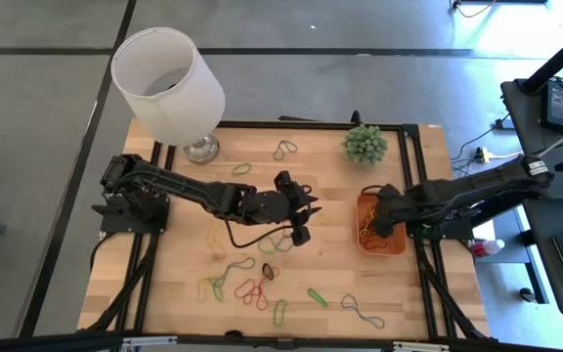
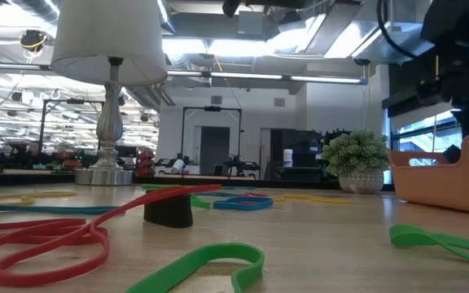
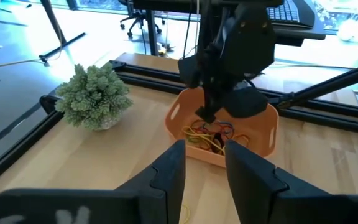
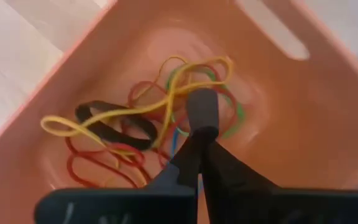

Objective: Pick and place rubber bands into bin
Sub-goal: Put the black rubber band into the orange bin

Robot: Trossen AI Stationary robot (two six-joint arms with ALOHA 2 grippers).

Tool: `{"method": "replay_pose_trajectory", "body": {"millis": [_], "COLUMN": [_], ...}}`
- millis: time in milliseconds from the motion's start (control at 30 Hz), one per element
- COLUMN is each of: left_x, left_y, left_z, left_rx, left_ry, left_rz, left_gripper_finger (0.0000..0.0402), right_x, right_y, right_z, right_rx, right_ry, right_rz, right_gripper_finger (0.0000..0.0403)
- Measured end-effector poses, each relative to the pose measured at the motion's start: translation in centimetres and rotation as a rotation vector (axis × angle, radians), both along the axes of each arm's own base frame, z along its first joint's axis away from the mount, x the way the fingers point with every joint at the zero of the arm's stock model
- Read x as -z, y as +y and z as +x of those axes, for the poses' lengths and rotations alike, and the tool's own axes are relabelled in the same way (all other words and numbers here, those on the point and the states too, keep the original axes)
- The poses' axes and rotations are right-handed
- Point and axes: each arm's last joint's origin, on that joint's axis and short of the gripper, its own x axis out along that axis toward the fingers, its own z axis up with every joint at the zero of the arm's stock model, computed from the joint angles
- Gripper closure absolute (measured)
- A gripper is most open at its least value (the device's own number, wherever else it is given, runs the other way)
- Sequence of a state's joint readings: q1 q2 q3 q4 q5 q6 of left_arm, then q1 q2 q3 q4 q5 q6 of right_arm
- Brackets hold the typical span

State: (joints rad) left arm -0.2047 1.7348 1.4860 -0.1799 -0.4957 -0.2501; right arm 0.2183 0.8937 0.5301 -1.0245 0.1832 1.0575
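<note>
The right gripper (image 4: 199,140) hung over the bin (image 1: 364,204) at the table's right side, jaws together, over the rubber bands (image 4: 135,124) inside. The left gripper (image 3: 202,168), jaws apart and empty, was nearer the loose bands (image 1: 252,288) in the middle.

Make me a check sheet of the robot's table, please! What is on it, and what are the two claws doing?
Surface: wooden table, dark frame round its edge.
Job's things: orange bin on the right with a tangle of bands inside; more bands loose on the wood, mostly near the front.
Clutter: lamp at the back left, small plant at the back right.
Grippers: left gripper over mid-table, fingers apart, nothing seen between them; right gripper shut, down inside the bin.
Cables: black cable looping under the left arm.
Surroundings: grey floor, desk with keyboard at right.
</note>
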Motion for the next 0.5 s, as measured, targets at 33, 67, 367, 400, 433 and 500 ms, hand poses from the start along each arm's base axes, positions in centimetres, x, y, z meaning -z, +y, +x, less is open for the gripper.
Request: {"method": "replay_pose_trajectory", "body": {"millis": [33, 67, 367, 400, 433, 500], "left_x": [0.0, 0.0, 0.0, 0.0, 0.0, 0.0], "left_y": [0.0, 0.0, 0.0, 0.0, 0.0, 0.0], "left_z": [0.0, 0.0, 0.0, 0.0, 0.0, 0.0], "left_rx": [0.000, 0.000, -0.010, -0.011, -0.013, -0.016], "left_ry": [0.000, 0.000, -0.005, -0.006, -0.008, -0.010], "left_rz": [0.000, -0.001, -0.026, -0.029, -0.033, -0.039], "left_gripper_finger": [0.0294, 0.0293, 0.0294, 0.0293, 0.0293, 0.0291], "right_x": [0.3, 0.6, 1.3, 1.3, 1.3, 1.3], "right_y": [0.0, -0.1, -0.3, -0.3, -0.3, -0.3], "right_z": [0.1, 0.1, -0.1, -0.1, -0.1, -0.1], "right_rx": [0.006, 0.012, 0.010, 0.010, 0.010, 0.010], "right_ry": [-0.004, 0.001, 0.031, 0.030, 0.031, 0.031], "right_rz": [0.002, 0.003, -0.006, -0.006, -0.006, -0.006], "right_gripper_finger": [0.0395, 0.0395, 0.0355, 0.0344, 0.0334, 0.0312]}}
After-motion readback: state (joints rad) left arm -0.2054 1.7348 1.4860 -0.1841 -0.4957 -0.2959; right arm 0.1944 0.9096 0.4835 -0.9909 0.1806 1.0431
